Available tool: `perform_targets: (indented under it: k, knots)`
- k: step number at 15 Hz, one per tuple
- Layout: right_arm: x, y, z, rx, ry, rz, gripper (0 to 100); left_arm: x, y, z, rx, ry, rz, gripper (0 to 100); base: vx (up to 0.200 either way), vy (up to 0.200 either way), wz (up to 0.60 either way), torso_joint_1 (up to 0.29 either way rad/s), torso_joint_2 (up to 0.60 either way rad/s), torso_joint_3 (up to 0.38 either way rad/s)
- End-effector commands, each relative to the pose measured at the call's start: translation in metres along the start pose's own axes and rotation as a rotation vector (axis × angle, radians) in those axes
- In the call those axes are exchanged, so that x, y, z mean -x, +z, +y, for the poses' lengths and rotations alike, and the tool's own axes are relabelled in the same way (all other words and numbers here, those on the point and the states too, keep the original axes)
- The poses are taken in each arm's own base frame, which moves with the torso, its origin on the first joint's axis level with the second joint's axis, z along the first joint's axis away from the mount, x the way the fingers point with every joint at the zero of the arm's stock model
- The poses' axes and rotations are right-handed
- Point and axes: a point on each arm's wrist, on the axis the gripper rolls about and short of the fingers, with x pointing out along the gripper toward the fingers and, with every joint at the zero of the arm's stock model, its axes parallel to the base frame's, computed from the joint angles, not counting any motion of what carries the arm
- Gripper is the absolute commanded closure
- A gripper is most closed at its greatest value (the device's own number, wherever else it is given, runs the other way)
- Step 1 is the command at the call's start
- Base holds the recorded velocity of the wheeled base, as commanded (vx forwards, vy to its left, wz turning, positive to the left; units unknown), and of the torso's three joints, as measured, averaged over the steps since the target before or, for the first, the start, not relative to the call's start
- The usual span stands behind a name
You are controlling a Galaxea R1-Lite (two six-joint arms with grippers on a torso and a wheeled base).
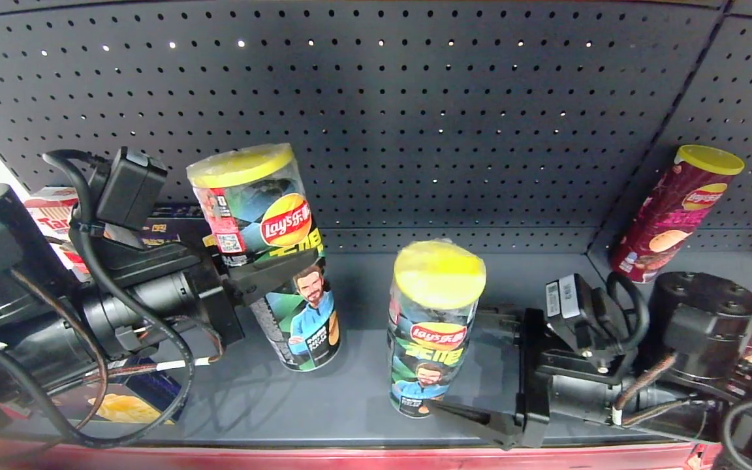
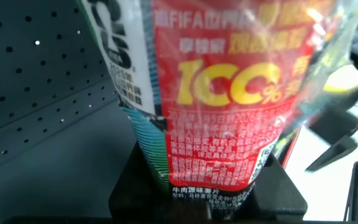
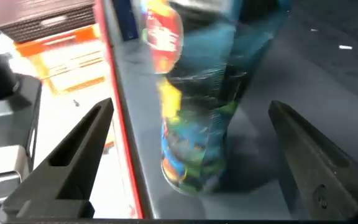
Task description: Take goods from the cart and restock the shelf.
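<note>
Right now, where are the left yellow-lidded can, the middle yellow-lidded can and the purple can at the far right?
Left can (image 1: 284, 222): head view, upper label below the lid.
Middle can (image 1: 439, 274): head view, centre of its yellow lid.
Purple can (image 1: 670, 209): head view, middle of its body.

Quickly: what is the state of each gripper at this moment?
Left gripper: closed, holding the left chip can.
Right gripper: open around the middle chip can, not touching it.
</note>
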Motion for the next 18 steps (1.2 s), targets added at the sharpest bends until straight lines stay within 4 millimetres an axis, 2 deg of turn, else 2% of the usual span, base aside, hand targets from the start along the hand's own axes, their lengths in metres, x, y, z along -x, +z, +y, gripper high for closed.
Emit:
perform_targets:
  k: [1,4,7,8,10,12,15,18]
  knots:
    - [0.031,0.024,0.012,0.014,-0.084,-0.042,0,0.001,0.001,-0.001,-0.002,0.000,-0.004,100,0.000,0.000,0.00,0.000,0.00,0.000]
    - [0.067,0.047,0.023,0.012,-0.176,-0.041,0,0.001,0.002,-0.001,-0.004,-0.001,-0.007,100,0.000,0.000,0.00,0.000,0.00,0.000]
    - [0.102,0.059,0.041,-0.038,-0.294,-0.020,0,0.003,0.003,-0.002,-0.007,-0.001,-0.012,100,0.000,0.000,0.00,0.000,0.00,0.000]
    - [0.116,0.055,0.049,-0.066,-0.371,0.011,0,0.003,0.004,-0.002,-0.008,-0.001,-0.013,100,0.000,0.000,0.00,0.000,0.00,0.000]
    - [0.142,0.028,0.062,-0.097,-0.566,0.099,0,0.003,0.004,-0.002,-0.011,-0.004,-0.013,100,0.000,0.000,0.00,0.000,0.00,0.000]
    - [0.161,0.007,0.078,-0.122,-0.656,0.131,0,0.003,0.003,-0.002,-0.010,-0.003,-0.012,100,0.000,0.000,0.00,0.000,0.00,0.000]
    - [0.179,-0.011,0.089,-0.172,-0.799,0.138,0,0.003,0.003,-0.002,-0.027,-0.006,-0.012,100,0.000,0.000,0.00,0.000,0.00,0.000]
    - [0.196,-0.016,0.096,-0.183,-0.969,0.134,0,0.005,-0.002,-0.003,-0.020,-0.004,0.005,100,0.000,0.000,0.00,0.000,0.00,0.000]
